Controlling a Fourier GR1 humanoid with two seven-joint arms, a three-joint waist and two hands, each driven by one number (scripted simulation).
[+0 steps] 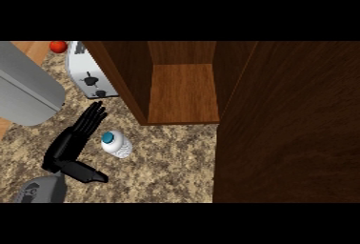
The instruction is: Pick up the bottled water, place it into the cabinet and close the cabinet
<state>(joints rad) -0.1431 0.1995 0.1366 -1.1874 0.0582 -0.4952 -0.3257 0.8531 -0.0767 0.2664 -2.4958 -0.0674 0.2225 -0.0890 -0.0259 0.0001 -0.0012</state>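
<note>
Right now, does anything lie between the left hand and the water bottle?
No. In the head view only bare counter separates the open left hand from the water bottle.

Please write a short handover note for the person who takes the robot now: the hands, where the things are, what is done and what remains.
Left hand: open, fingers straight, beside the bottled water, not gripping it.
Right hand: not in view.
Bottled water stands on the counter, in front of the cabinet.
Cabinet is open, its door swung out at the right; the shelf shows nothing on it.
Done: nothing yet.
Left: grasp the bottle, place it inside, close the door.
</note>
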